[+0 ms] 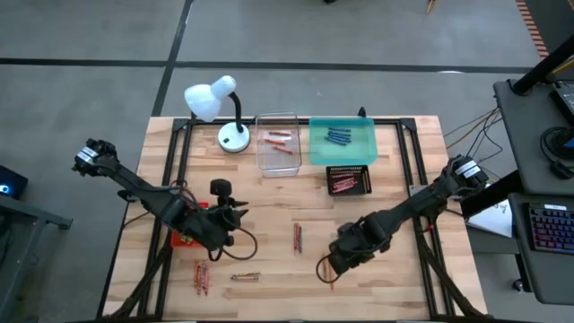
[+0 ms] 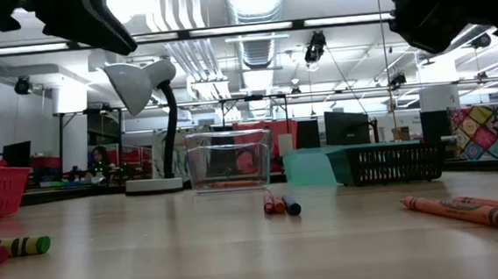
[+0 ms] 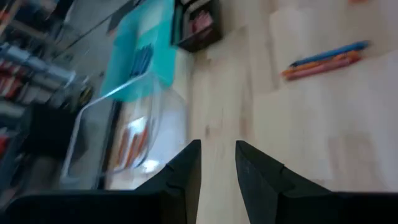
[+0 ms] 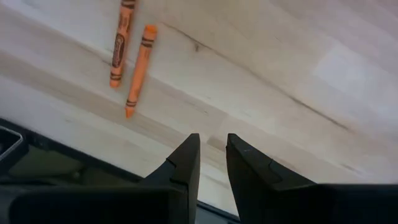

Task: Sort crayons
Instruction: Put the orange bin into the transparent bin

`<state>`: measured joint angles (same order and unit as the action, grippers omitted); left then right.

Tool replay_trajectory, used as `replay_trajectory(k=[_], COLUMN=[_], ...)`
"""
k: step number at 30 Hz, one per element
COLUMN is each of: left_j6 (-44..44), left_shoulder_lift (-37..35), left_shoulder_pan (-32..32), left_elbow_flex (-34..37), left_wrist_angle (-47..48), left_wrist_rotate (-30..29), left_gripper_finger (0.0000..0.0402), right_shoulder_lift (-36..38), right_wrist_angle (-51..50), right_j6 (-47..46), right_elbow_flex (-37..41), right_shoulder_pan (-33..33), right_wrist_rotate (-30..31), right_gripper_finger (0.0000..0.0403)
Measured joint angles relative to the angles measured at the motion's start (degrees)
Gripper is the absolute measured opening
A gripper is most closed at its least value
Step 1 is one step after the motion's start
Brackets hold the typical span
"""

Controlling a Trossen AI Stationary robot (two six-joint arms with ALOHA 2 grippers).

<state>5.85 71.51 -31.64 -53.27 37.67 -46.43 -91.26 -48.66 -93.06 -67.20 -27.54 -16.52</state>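
- Left pincer [image 3: 217,163] hangs above the desk [image 1: 395,269], angled toward the trays, fingers slightly parted, holding nothing.
- Right pincer [image 4: 211,155] tilts down near two orange crayons [image 4: 130,62], narrowly open, empty.

Both tools, left [image 3: 217,163] and right [image 4: 212,155], hover empty (fingers slightly parted).

Two dark jointed arms, black wedge-shaped fingers [image 4: 186,171], trailing cables
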Motion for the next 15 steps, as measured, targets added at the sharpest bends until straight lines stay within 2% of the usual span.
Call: replay_trajectory(k=[8, 15], left_j6=[-9.14, -12.98], left_shoulder_lift=[-6.49, -8.22], left_shoulder_pan=[0.04, 0.86], left_elbow_flex=[9.15, 13.15], left_wrist_angle=[-19.53, -27.19], left_wrist_rotate=[4.97, 5.01], left_gripper_finger=[0.0081, 0.0081], right_shoulder_lift=[-2.26, -6.31], right_wrist_angle=[5.77, 8.14], right_j6=[-6.81, -4.99], right_elbow_flex=[0.00, -0.07], right_shoulder_pan=[-3.08, -2.83], right_wrist_rotate=[0.37, 0.69], right_gripper_finger=[0.0068, 0.0068])
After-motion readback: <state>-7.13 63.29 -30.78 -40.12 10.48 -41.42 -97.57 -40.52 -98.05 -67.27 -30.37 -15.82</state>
